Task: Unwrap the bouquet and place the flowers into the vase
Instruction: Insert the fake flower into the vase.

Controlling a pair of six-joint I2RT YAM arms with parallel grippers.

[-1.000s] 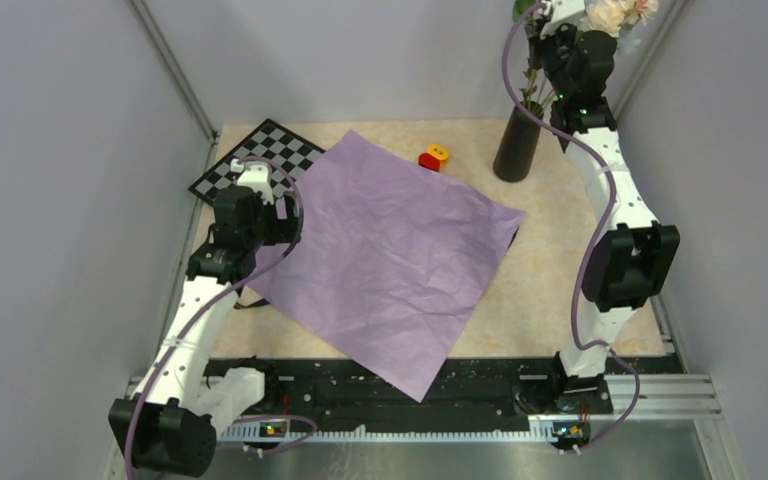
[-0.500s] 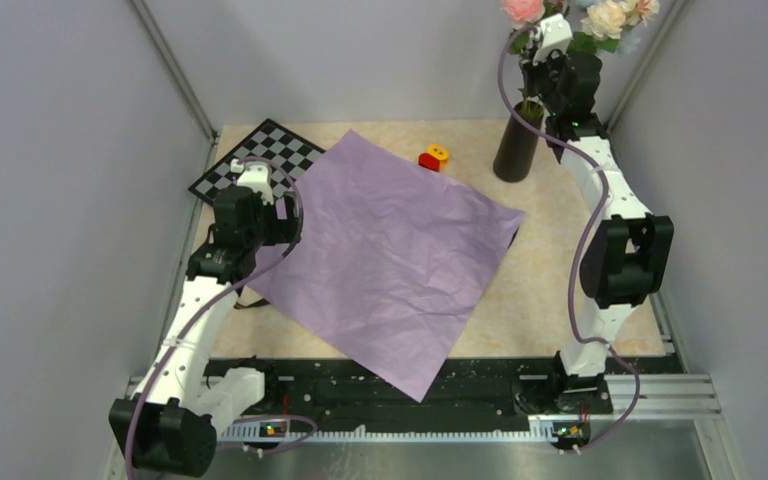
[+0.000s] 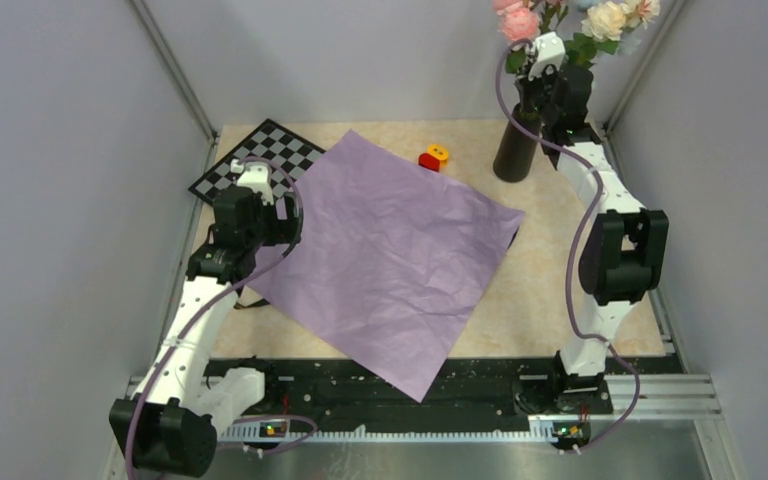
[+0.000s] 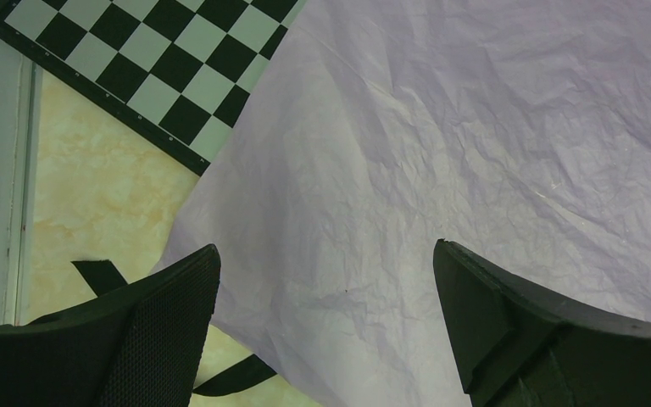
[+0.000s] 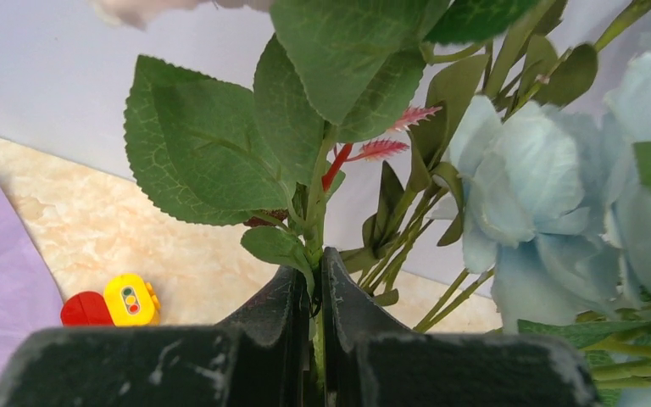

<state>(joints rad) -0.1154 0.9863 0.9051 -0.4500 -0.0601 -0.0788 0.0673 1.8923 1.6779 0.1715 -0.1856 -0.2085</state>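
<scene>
Right gripper (image 5: pixel 314 284), 1 o'clock: clamped on flowers (image 5: pixel 513 170) above vase (image 3: pixel 516 150). Left gripper (image 4: pixel 326 254), 9 o'clock: wide open, empty, over paper (image 4: pixel 441 127)

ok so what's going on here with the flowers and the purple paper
The right gripper is shut on the green stem of the artificial flowers with pink blooms, holding them upright over the tall dark tapered vase at the far right. The crinkled lilac paper sheet lies spread flat; the left gripper hovers open over its left edge, empty.
</scene>
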